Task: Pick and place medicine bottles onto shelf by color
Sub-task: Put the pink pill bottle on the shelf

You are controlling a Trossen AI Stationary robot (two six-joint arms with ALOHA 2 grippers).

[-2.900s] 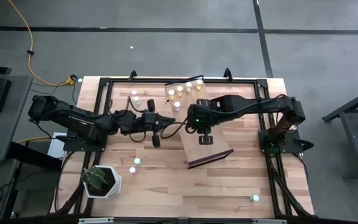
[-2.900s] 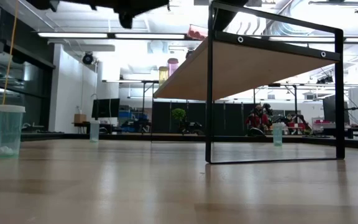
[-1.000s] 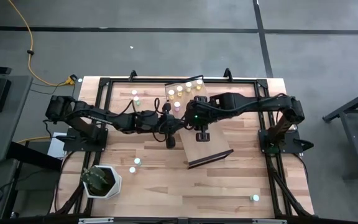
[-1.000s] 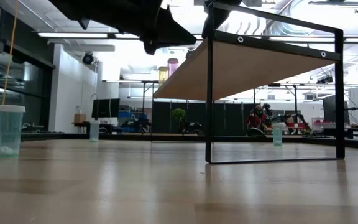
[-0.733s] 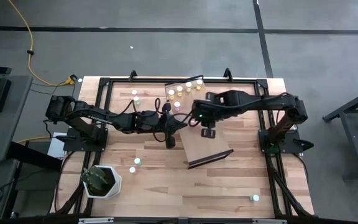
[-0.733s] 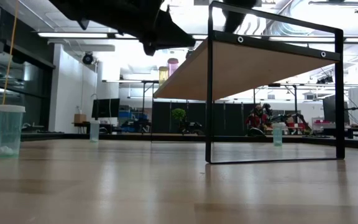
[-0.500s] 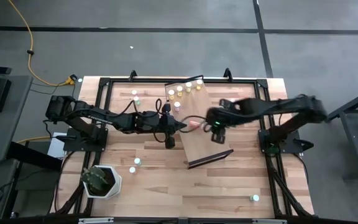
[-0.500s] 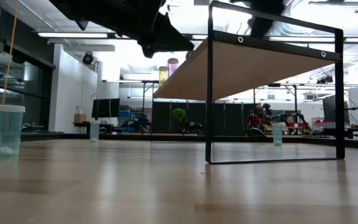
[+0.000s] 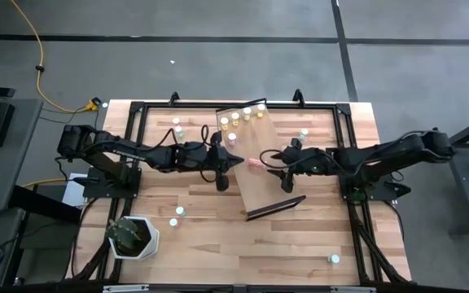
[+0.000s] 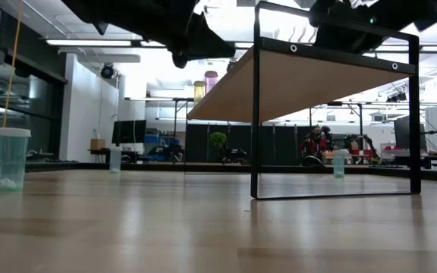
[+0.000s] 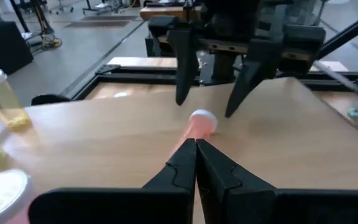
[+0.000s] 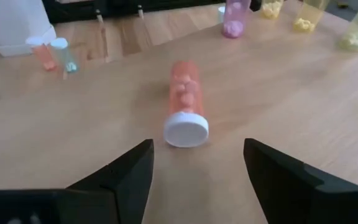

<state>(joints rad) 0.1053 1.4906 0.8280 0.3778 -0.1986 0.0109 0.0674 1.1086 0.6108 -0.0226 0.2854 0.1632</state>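
Grey floor surrounds your wooden counter [image 9: 210, 236], on which the tilted shelf [image 9: 259, 183] stands between the two arms. You see a pink bottle [image 9: 253, 163] lying on its side on the shelf board, white cap toward the right arm; the right wrist view shows the same bottle [image 12: 185, 102] with its cap nearest the camera.

Your right gripper [image 9: 282, 157] sits just beside the bottle's cap end, fingers spread wide, with the bottle lying free in front of them and not touched. Your left gripper [image 9: 236, 160] points at the bottle from the opposite side, its fingers pressed together with nothing between them; in its wrist view the tips [image 11: 196, 146] meet just short of the bottle [image 11: 199, 124].

At the shelf's far end stands a group of yellow bottles [image 9: 243, 115], with one pink bottle [image 9: 231, 138] upright nearer the middle. Other bottles stand on the counter: two by the far left [image 9: 177, 125], two nearer the plant pot [image 9: 133, 236], one beyond the right gripper [image 9: 303, 134], and one at the near right [image 9: 333, 259].
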